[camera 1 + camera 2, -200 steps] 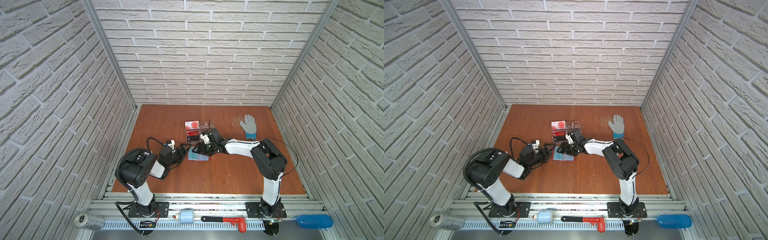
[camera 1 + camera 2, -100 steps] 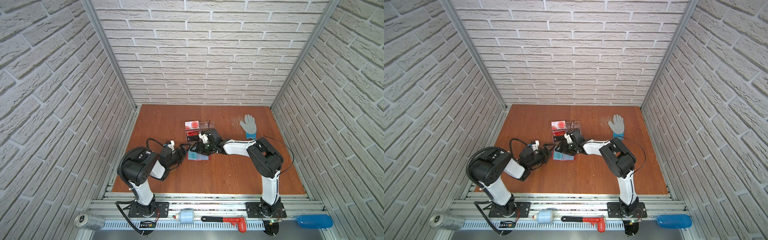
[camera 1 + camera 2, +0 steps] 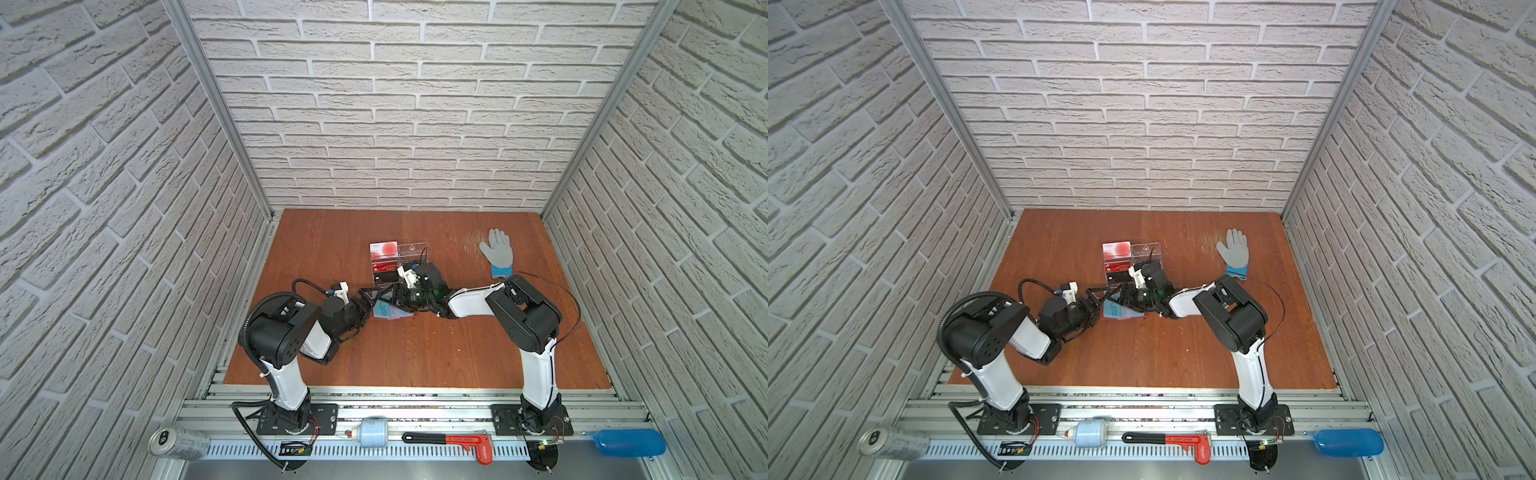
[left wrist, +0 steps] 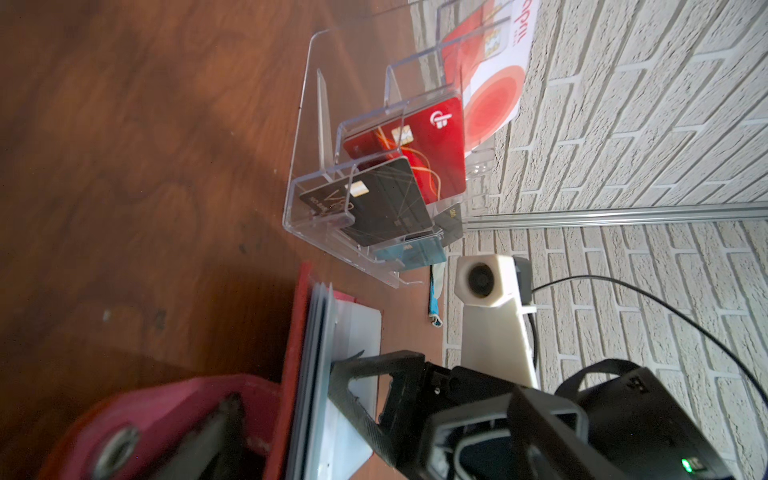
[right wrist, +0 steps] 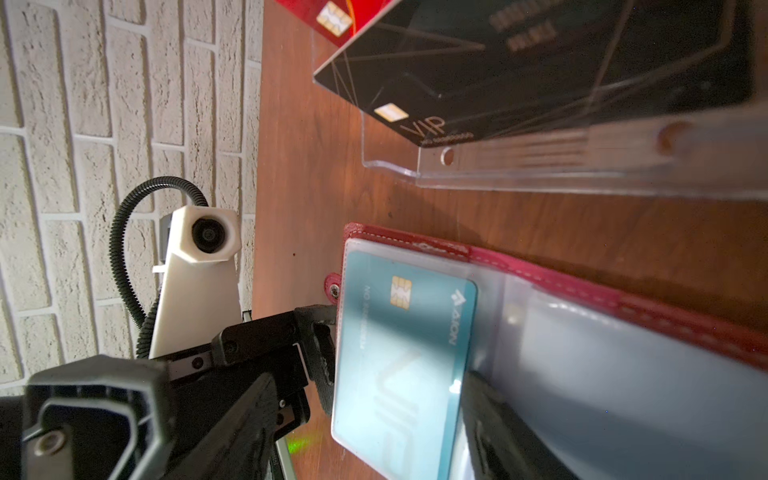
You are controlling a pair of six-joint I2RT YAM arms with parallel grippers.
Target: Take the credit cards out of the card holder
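In both top views my two grippers meet in the middle of the table, over the one red card holder. It lies open and flat, pale blue inside up. My left gripper is spread wide at the holder's left edge, with nothing in it. My right gripper is down on the holder's inside, and I cannot tell how far apart its jaws are. One clear stand is just behind. One gray glove lies well apart, far right.

In the left wrist view, the holder's red flap is close up and one of my left fingers lies over it, blurred. Thin pale leaves show edge-on; I cannot count them. A right finger touches the top leaf. The stand holds cards — white-and-red, red, black, teal, dark gray.

In the right wrist view, one teal credit card with a gold chip sits in a clear pocket of the holder. A right finger rests on that pocket. My two left fingers stand wide apart at the holder's edge, near the snap. The stand is just beside the holder — a strip of bare table lies between.
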